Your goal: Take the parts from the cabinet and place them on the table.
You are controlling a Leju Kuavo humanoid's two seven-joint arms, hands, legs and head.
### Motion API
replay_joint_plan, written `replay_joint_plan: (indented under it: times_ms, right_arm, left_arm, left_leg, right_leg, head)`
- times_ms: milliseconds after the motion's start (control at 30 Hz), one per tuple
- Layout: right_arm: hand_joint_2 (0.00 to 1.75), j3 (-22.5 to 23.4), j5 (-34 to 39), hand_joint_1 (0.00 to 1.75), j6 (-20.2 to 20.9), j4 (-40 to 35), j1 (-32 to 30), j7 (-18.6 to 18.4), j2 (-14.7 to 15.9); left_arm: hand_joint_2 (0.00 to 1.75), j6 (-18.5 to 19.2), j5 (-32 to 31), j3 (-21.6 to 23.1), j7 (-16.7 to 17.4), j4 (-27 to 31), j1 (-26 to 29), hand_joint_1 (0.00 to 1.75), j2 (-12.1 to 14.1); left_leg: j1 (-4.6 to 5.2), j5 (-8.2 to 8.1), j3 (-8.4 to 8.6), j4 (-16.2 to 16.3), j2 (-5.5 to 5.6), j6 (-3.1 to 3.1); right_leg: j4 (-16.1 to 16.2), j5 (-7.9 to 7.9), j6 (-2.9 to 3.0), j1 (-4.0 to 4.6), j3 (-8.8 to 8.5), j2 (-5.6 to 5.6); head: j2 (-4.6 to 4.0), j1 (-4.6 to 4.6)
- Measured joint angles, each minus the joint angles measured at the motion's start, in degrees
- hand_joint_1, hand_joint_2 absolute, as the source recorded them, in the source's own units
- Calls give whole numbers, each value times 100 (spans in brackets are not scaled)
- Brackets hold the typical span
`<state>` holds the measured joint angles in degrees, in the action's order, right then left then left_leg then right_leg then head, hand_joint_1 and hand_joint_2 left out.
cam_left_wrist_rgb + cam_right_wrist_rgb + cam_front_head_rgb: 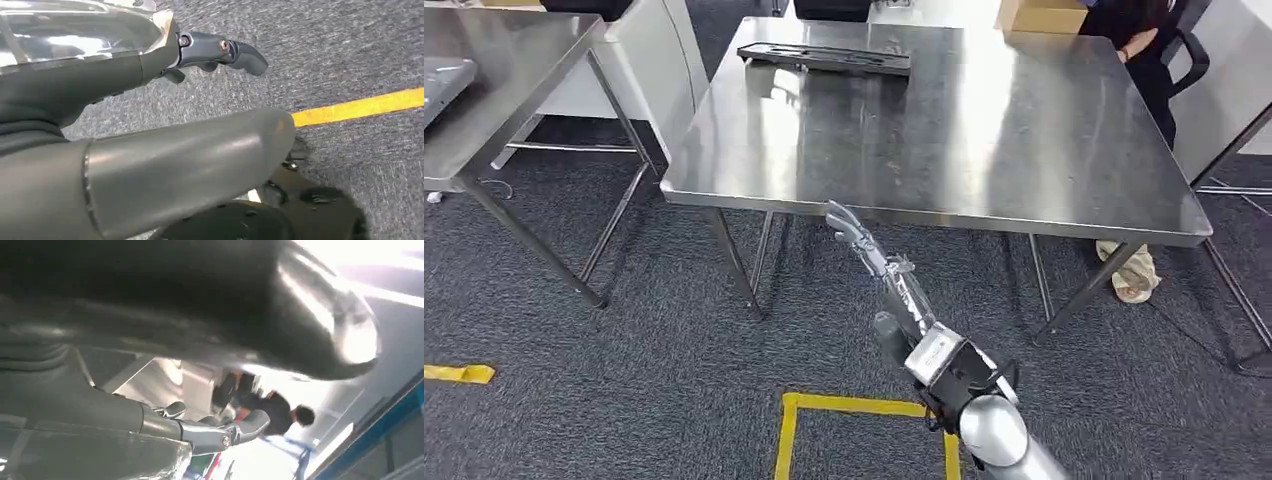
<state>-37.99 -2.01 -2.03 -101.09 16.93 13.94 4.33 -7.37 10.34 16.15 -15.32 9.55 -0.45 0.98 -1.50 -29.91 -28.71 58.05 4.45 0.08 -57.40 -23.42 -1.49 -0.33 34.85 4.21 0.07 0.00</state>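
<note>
Right hand [861,243] is raised by the steel table's [944,200] near edge, fingers apart, holding nothing. Black part [826,58] lies on the table's far side. Left hand [150,100]: can't tell.

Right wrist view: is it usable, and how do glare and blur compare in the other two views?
Right wrist view: heavily backlit, blown-out white behind the right hand, dark blurred foreground, the person soft. Head view: sharp, with broad glare patches on the steel table and the black part readable. Left wrist view: the carpet is motion-blurred, the yellow floor tape clear, the left hand crisp.
</note>
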Motion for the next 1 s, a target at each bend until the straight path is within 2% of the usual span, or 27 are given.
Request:
replay_joint_plan:
  times_ms: [67, 100, 133, 167, 200, 233, 267, 300, 333, 367, 400, 433, 467, 500, 533, 600, 633, 667, 700, 767, 800, 833, 867, 900, 933, 967, 1000]
  right_arm:
    - [0, 85, -70, 0, -77, 0, -159, -57, 37]
    - [0, 160, -81, 0, -98, 4, -282, -129, 85]
    - [0, 252, -72, 0, -107, 22, -428, -160, 164]
    - [0, 370, -55, 0, -118, 48, -560, -170, 228]
    - [0, 448, -59, 0, -118, 88, -655, -168, 265]
    - [0, 561, -85, 0, -120, 148, -791, -151, 336]
    - [0, 625, -96, 0, -118, 184, -897, -133, 381]
    - [0, 666, -111, 0, -120, 221, -986, -135, 417]
    - [0, 714, -148, 0, -133, 255, -1079, -224, 452]
    - [0, 773, -185, 0, -162, 286, -1186, -359, 487]
    - [0, 834, -223, 0, -173, 330, -1304, -508, 516]
    - [0, 918, -256, 0, -181, 398, -1465, -617, 564]
    - [0, 994, -260, 0, -194, 469, -1584, -699, 603]
    - [0, 1065, -223, 0, -210, 555, -1708, -781, 623]
    - [0, 1135, -65, 0, -232, 654, -1817, -866, 662]
    - [0, 1305, 585, 0, -313, 1017, -2123, -1104, 693]
    - [0, 1416, 1009, 0, -444, 1321, -2276, -1233, 695]
    - [0, 1462, 1260, 0, -578, 1618, -2398, -1294, 693]
    - [0, 1475, 1393, 0, -665, 1873, -2455, -1329, 706]
    - [0, 1508, 1708, 0, -866, 2765, -2463, -1254, 706]
    - [0, 1517, 1821, 0, -920, 3281, -2444, -1149, 689]
    - [0, 1517, 1924, 0, -946, 3869, -2413, -1051, 667]
    - [0, 1519, 2059, 0, -933, 4507, -2388, -983, 638]
    - [0, 1523, 2134, 0, -894, 4964, -2368, -951, 616]
    - [0, 1530, 2175, 0, -872, 5368, -2348, -914, 597]
    - [0, 1532, 2190, 0, -866, 5640, -2324, -892, 568]
    - [0, 1536, 2206, 0, -857, 5885, -2258, -872, 546]
  left_arm:
    - [0, 4, -22, 26, -33, 0, 3, 0, -9]
    - [0, 22, -24, 53, -70, 0, 6, 0, -21]
    - [0, 48, -26, 68, -109, 0, 0, 0, -46]
    - [0, 55, -24, 81, -138, 0, 2, 0, -39]
    - [0, 57, -22, 85, -142, -2, 6, 0, -39]
    - [0, 63, -20, 89, -142, 0, 32, 0, -44]
    - [0, 68, -17, 92, -142, -2, 56, 0, -44]
    - [0, 70, -15, 94, -142, -2, 72, 0, -44]
    - [0, 70, -15, 98, -140, -2, 74, 0, -44]
    - [0, 68, -13, 101, -138, -2, 68, 0, -50]
    - [0, 66, -13, 103, -133, -2, 60, 0, -57]
    - [0, 61, -13, 103, -129, -2, 56, 0, -66]
    - [0, 57, -13, 105, -127, -2, 45, 0, -61]
    - [0, 52, -13, 107, -125, -2, 54, 0, -63]
    - [0, 52, -13, 107, -125, -2, 53, 0, -59]
    - [0, 77, -24, 114, -136, -2, 45, 0, -63]
    - [0, 90, -55, 127, -136, 0, 42, 0, -61]
    - [0, 103, -85, 138, -133, 0, 37, 0, -48]
    - [0, 103, -98, 140, -133, 0, 42, 0, -50]
    - [0, 79, -138, 146, -116, 0, 59, 0, -50]
    - [0, 53, -144, 153, -107, 0, 60, 0, -46]
    - [0, 39, -153, 164, -101, 0, 63, 0, -41]
    - [0, 13, -164, 190, -98, 0, 63, 0, -37]
    - [0, 13, -177, 208, -98, 0, 62, 0, -31]
    - [0, 11, -184, 225, -98, 0, 61, 0, -22]
    - [0, 11, -184, 232, -98, 0, 62, 0, -7]
    - [0, 11, -184, 238, -96, -2, 61, 0, -2]
  left_leg:
    - [64, 1, -18, -8, -123, 55]
    - [56, 49, -17, -58, -193, 124]
    - [25, 105, -35, -89, -289, 197]
    - [35, 134, -76, -93, -324, 256]
    - [41, 153, -107, -91, -386, 278]
    - [56, 186, -162, -88, -480, 288]
    - [63, 208, -208, -83, -570, 286]
    - [67, 227, -242, -82, -664, 282]
    - [67, 241, -261, -82, -748, 275]
    - [64, 247, -264, -82, -821, 265]
    - [58, 249, -262, -82, -881, 260]
    - [56, 253, -252, -81, -942, 248]
    - [67, 263, -226, -82, -981, 215]
    - [90, 260, -222, -97, -1018, 168]
    - [81, 269, -213, -103, -1063, 128]
    - [77, 262, -145, -135, -1179, 62]
    - [58, 228, -160, -110, -1174, 23]
    - [39, 83, -195, 22, -847, -14]
    - [27, -188, -333, 353, -620, -12]
    - [31, -670, -728, 1274, -460, -28]
    - [33, -749, -854, 1574, -442, -26]
    - [34, -692, -850, 1589, -437, -16]
    - [36, -498, -723, 1340, -426, 6]
    - [35, -240, -487, 885, -397, 34]
    - [34, 2, -206, 348, -277, 70]
    - [28, 35, -25, -2, 25, 123]
    - [28, 17, -19, -71, 21, 113]
  right_leg:
    - [24, 76, -109, -14, 36, 103]
    - [39, 113, -164, 6, 72, 167]
    - [-52, 49, -159, -11, 136, -2]
    - [-277, -128, -138, 20, 260, -206]
    - [-593, -305, -116, 10, 406, -277]
    - [-1189, -573, -101, 3, 660, -325]
    - [-1644, -744, -109, -4, 841, -338]
    - [-1853, -802, -151, -13, 894, -346]
    - [-1736, -762, -199, -24, 783, -359]
    - [-1378, -652, -261, -35, 513, -390]
    - [-824, -495, -320, -45, 149, -461]
    - [-131, -341, -360, -46, -310, -653]
    - [117, -393, -273, -30, -448, -877]
    - [153, -329, -237, 20, -396, -889]
    - [118, -326, -152, 44, -379, -796]
    - [133, -316, -70, 55, -354, -687]
    - [185, -259, 7, -71, -444, -619]
    - [185, -246, 26, -71, -411, -582]
    - [177, -210, 88, -81, -374, -528]
    - [171, -180, 124, -56, -312, -390]
    - [165, -167, 134, -38, -295, -313]
    - [158, -162, 128, -31, -289, -250]
    - [137, -159, 123, -22, -282, -178]
    - [112, -160, 121, -22, -276, -102]
    - [89, -160, 118, -20, -270, -25]
    - [75, -153, 107, -35, -251, 27]
    - [38, -145, 56, 51, -211, 107]
  head:
    - [0, -4]
    - [0, -15]
    - [0, -7]
    - [0, 15]
    - [0, 44]
    - [0, 48]
    - [2, 48]
    - [0, 48]
    - [0, 44]
    - [0, 48]
    - [0, 48]
    - [0, 48]
    - [2, 45]
    - [0, 52]
    - [2, 55]
    - [0, 55]
    - [0, 46]
    - [0, 39]
    - [0, 37]
    - [0, 28]
    - [0, 28]
    - [0, 33]
    - [0, 26]
    - [0, 33]
    - [0, 26]
    - [0, 33]
    - [0, 37]
